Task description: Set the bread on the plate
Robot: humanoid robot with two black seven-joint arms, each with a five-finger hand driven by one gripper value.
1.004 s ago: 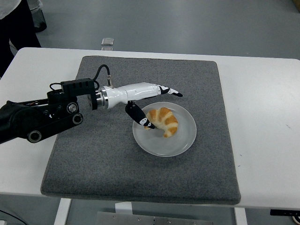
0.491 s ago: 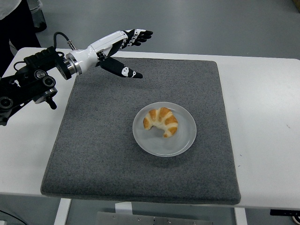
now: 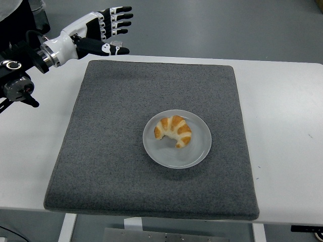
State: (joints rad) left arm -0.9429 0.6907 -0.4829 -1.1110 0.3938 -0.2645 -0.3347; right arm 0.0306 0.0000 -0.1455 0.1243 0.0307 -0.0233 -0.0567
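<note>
A golden croissant (image 3: 174, 130) lies on a round pale grey plate (image 3: 198, 149) near the middle of the grey mat (image 3: 111, 151). My left hand (image 3: 112, 31) hovers high at the upper left, past the mat's far left corner, well away from the plate. Its fingers are spread and hold nothing. The right arm does not show.
The mat covers most of the white table (image 3: 287, 126). A small clear object (image 3: 116, 45) sits at the table's far edge, just behind my left hand. A person in dark clothes (image 3: 17, 25) stands at the upper left corner.
My left hand drew back up and to the left, from the plate's edge to beyond the mat's far left corner.
</note>
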